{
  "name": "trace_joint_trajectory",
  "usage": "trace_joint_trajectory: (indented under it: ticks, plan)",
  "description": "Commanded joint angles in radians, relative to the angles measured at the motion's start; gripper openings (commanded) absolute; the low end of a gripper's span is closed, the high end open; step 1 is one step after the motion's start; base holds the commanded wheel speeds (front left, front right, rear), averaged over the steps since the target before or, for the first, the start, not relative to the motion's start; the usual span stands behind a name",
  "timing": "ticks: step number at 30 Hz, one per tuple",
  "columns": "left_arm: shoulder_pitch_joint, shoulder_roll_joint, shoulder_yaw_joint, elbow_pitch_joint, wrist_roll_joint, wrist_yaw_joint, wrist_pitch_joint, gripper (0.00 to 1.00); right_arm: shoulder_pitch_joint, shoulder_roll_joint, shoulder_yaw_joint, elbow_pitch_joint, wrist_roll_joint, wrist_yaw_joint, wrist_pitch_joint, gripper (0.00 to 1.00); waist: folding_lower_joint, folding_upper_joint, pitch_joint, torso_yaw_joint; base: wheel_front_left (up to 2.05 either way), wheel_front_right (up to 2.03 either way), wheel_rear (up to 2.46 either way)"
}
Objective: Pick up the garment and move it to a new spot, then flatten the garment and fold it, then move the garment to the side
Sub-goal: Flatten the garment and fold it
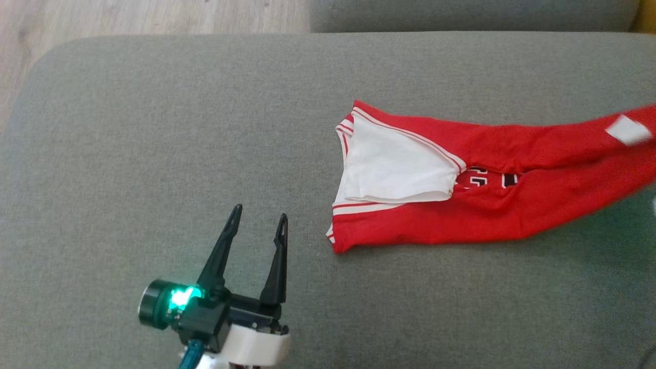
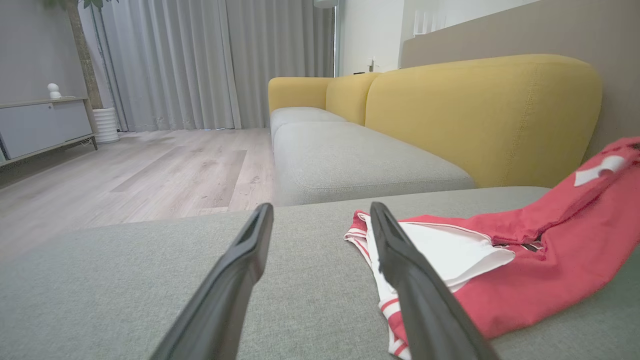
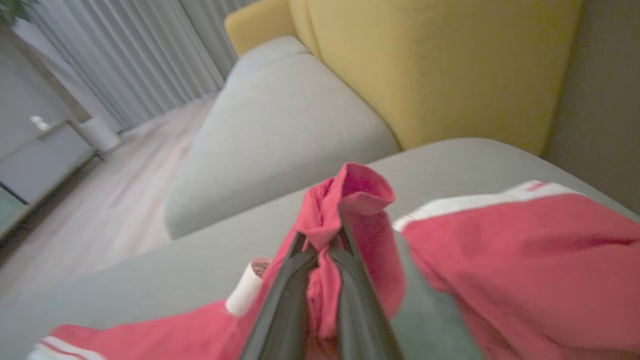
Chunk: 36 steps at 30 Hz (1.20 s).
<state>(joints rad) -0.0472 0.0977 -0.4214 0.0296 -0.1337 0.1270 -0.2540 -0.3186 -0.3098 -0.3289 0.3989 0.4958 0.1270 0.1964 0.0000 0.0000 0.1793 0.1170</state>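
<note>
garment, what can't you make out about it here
Head view: red garment runs off the right edge; that end is cut off.
Head view: its black print is half covered by a white flap.
Right wrist view: right gripper pinches bunched cloth; blur hides which part.

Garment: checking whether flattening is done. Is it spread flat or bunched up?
Bunched, not flat: the garment lies doubled over on the cushion, white inside showing, and the right gripper is shut on a pinch of it.

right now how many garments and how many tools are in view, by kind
garment: 2
tools: 2 (left tool open, right tool shut on the garment)
total: 4
</note>
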Motion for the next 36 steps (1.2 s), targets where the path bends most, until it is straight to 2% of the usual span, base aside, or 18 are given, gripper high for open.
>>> trace_joint_trajectory:
  ticks: [1, 5, 7, 8, 14, 15, 20, 21, 23, 26, 30, 36]
  plan:
    - [-0.005, -0.011, 0.037, -0.025, 0.013, -0.010, -0.008, 1.00, -0.036, 0.011, 0.072, -0.136, 0.038, 0.004, 0.020, 0.00, 0.0000, 0.0000, -0.012, -0.007, 0.00, 0.00, 0.00]
    - [-0.002, -0.020, 0.037, -0.015, 0.020, -0.028, -0.008, 1.00, -0.017, 0.074, 0.195, -0.329, 0.051, 0.004, 0.062, 0.00, 0.0000, 0.0000, -0.022, 0.003, 0.00, 0.00, 0.00]
    - [-0.003, -0.024, 0.037, -0.009, 0.022, -0.036, -0.008, 1.00, -0.013, 0.105, 0.258, -0.385, 0.045, 0.004, 0.082, 0.00, 0.0000, 0.0000, -0.023, 0.016, 0.00, 0.00, 0.00]
    - [-0.005, -0.027, 0.037, -0.004, 0.023, -0.042, -0.008, 1.00, -0.017, 0.134, 0.322, -0.409, 0.042, 0.004, 0.098, 0.00, 0.0000, 0.0000, -0.022, 0.033, 0.00, 0.00, 0.00]
    - [-0.019, -0.038, 0.025, 0.012, 0.025, -0.063, -0.008, 1.00, -0.052, 0.194, 0.498, -0.333, 0.032, 0.004, 0.108, 0.00, 0.0000, 0.0000, -0.012, 0.098, 0.00, 0.00, 0.00]
    - [-0.019, -0.038, 0.025, 0.012, 0.025, -0.063, -0.008, 1.00, -0.052, 0.194, 0.498, -0.333, 0.032, 0.004, 0.108, 0.00, 0.0000, 0.0000, -0.012, 0.098, 0.00, 0.00, 0.00]
    - [-0.028, -0.043, 0.018, 0.021, 0.020, -0.068, -0.008, 1.00, -0.083, 0.231, 0.599, -0.198, 0.024, 0.004, 0.078, 0.00, 0.0000, 0.0000, -0.005, 0.145, 0.00, 0.00, 0.00]
    - [-0.030, -0.044, 0.017, 0.024, 0.019, -0.068, -0.008, 1.00, -0.091, 0.238, 0.611, -0.168, 0.029, 0.004, 0.068, 0.04, 0.0000, 0.0000, -0.005, 0.151, 0.00, 0.00, 0.00]
    - [-0.033, -0.045, 0.012, 0.030, 0.017, -0.070, -0.008, 1.00, -0.104, 0.249, 0.626, -0.111, 0.034, 0.004, 0.040, 1.00, 0.0000, 0.0000, -0.010, 0.165, 0.00, 0.00, 0.00]
    - [-0.031, -0.046, 0.006, 0.040, 0.014, -0.069, -0.008, 1.00, -0.113, 0.256, 0.648, -0.077, 0.058, 0.004, -0.013, 1.00, 0.0000, 0.0000, -0.023, 0.172, 0.00, 0.00, 0.00]
    - [-0.013, -0.047, 0.028, 0.040, 0.006, -0.056, -0.008, 1.00, -0.101, 0.250, 0.655, -0.113, 0.049, 0.004, -0.084, 1.00, 0.0000, 0.0000, -0.050, 0.141, 0.00, 0.00, 0.00]
    - [0.033, -0.047, 0.081, 0.031, -0.043, -0.049, -0.008, 1.00, 0.014, 0.136, 0.583, -0.213, -0.066, 0.004, -0.242, 1.00, 0.0000, 0.0000, -0.120, 0.060, 0.00, 0.00, 0.00]
